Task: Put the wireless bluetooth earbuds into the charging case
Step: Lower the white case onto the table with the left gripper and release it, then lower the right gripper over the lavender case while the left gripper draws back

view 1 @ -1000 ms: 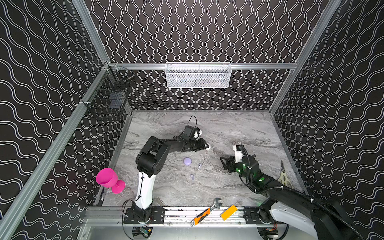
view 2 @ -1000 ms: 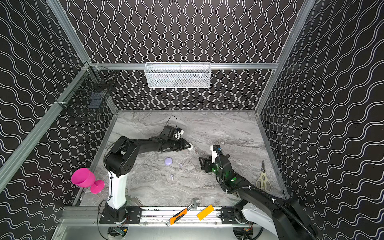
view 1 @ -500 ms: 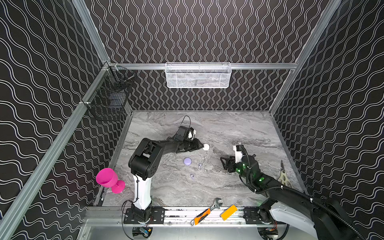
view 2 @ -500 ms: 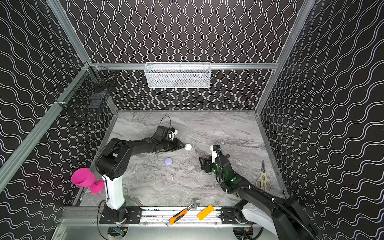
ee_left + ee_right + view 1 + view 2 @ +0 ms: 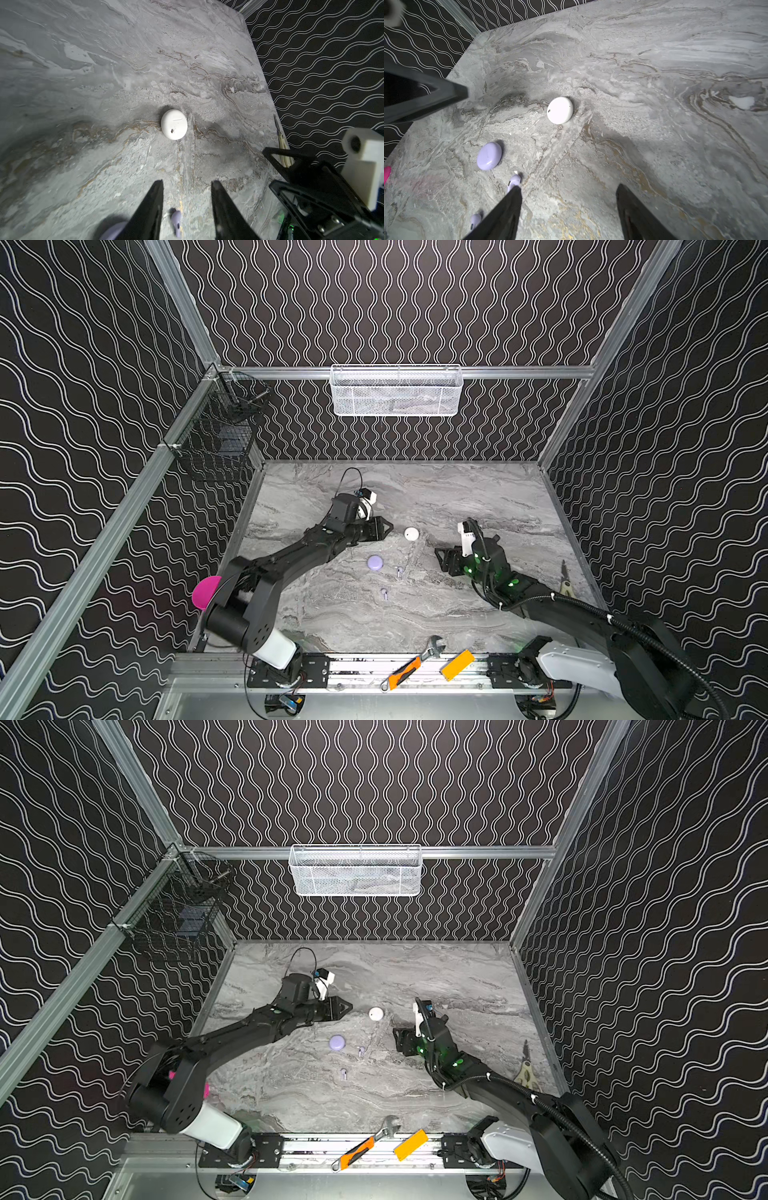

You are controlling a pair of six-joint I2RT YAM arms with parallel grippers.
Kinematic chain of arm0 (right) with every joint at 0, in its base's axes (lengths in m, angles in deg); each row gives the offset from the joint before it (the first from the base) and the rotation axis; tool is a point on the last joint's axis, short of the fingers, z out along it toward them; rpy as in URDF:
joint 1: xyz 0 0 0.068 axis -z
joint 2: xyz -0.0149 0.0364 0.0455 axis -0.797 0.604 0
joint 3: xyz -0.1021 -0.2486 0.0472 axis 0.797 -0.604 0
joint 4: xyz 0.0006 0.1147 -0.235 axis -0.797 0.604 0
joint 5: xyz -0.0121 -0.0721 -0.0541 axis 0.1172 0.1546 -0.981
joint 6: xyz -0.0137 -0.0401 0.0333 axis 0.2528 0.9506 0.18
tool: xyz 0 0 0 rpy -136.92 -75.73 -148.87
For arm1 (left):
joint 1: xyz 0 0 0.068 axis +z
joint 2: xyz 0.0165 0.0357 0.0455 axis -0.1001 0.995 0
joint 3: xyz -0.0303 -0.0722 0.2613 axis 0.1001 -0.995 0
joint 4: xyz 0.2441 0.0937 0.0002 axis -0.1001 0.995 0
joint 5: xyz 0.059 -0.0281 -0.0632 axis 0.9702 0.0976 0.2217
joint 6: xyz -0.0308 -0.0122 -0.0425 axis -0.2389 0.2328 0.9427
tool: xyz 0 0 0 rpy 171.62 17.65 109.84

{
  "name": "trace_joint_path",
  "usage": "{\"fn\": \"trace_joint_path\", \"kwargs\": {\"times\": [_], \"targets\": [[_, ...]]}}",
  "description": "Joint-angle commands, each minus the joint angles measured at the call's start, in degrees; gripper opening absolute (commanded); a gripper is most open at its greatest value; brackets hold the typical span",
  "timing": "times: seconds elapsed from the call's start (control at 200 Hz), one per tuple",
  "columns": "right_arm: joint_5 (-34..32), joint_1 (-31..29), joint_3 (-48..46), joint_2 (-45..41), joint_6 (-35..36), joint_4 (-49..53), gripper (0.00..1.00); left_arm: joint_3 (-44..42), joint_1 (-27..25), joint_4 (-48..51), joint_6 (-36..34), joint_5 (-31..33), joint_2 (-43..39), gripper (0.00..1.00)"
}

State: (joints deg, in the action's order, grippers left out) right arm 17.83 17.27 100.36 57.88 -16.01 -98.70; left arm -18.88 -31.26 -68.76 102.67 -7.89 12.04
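A shut white round charging case [image 5: 411,534] [image 5: 375,1014] [image 5: 174,124] [image 5: 560,110] lies mid-table. A shut lavender case [image 5: 375,562] [image 5: 337,1042] [image 5: 489,155] lies nearer the front. Beside it are two lavender earbuds [image 5: 399,571] [image 5: 384,593] [image 5: 361,1051] [image 5: 514,181]. My left gripper [image 5: 388,527] [image 5: 187,182] is open and empty, just left of the white case. Both lavender earbuds lie on the table nearer the front than its fingers. My right gripper [image 5: 442,560] [image 5: 569,189] is open and empty, right of the earbuds.
Scissors [image 5: 564,583] lie by the right wall. A pink cup [image 5: 205,591] stands at the front left behind my left arm. A wrench [image 5: 432,645] and an orange block [image 5: 457,664] lie on the front rail. Wire baskets [image 5: 397,391] hang on the walls.
My left gripper has drawn back leftward off the white case, which now lies uncovered. Its elbow has swung toward the front left. The right arm has moved slightly.
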Motion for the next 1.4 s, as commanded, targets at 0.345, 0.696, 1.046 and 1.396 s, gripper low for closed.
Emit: {"fn": "trace_joint_path", "kwargs": {"times": [0.345,0.696,1.046,1.396], "targets": [[-2.9,-4.7,18.1,10.2,2.1,14.9,0.74,-18.2,-0.2,-4.5,-4.8,12.0,-25.7,0.41],[-4.3,-11.1,32.9,21.4,3.7,23.0,0.75,-29.4,-0.2,-6.1,-6.0,14.4,-39.7,0.41],[-2.2,-14.7,45.0,32.8,3.6,30.7,0.75,-35.9,-0.4,-7.9,-6.5,11.1,-46.5,0.42],[-1.8,-17.6,52.6,42.1,5.4,37.7,0.75,-41.2,-1.1,-15.4,-6.6,5.7,-47.5,0.44]]}}
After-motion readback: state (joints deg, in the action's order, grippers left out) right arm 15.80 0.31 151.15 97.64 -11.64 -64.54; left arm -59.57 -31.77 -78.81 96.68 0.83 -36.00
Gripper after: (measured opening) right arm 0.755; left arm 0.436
